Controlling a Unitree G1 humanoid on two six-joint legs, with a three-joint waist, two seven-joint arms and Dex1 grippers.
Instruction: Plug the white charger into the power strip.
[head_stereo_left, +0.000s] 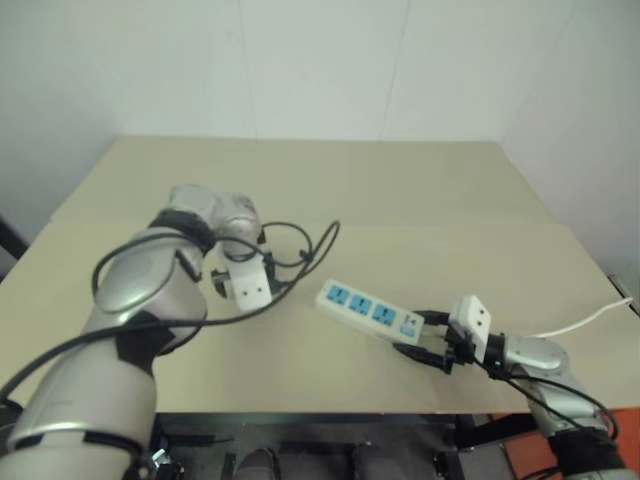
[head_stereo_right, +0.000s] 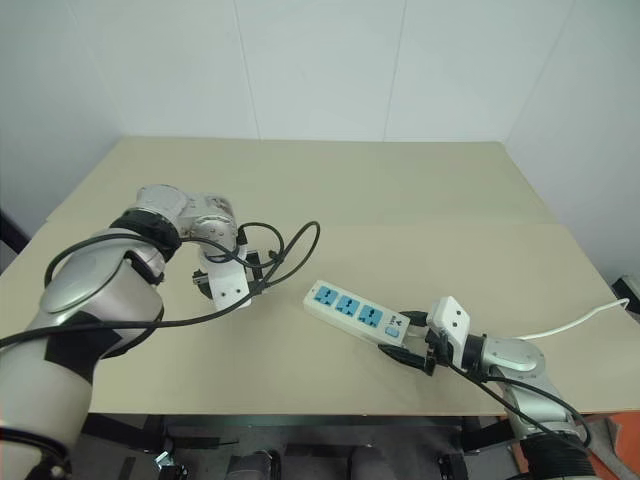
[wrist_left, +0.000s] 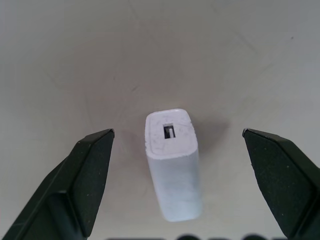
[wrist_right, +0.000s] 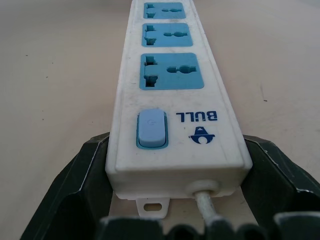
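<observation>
The white charger (wrist_left: 175, 170) lies on the tan table with its USB port end up. My left gripper (wrist_left: 178, 132) points down over it, open, one black finger (wrist_left: 85, 175) on each side and neither touching it. The power strip (head_stereo_left: 365, 312) is a long white bar with three blue sockets, lying slantwise near the table's front edge. My right gripper (head_stereo_left: 421, 335) is shut on the power strip's switch end, with the fingers (wrist_right: 82, 185) pressed against both of its long sides. The blue switch (wrist_right: 151, 129) sits just ahead of that grip.
The strip's thin white cord (head_stereo_left: 580, 322) runs off the table's right side. Black cables (head_stereo_left: 310, 250) loop from my left wrist above the table between the left gripper and the strip. The table's front edge (head_stereo_left: 300, 410) is close below both hands.
</observation>
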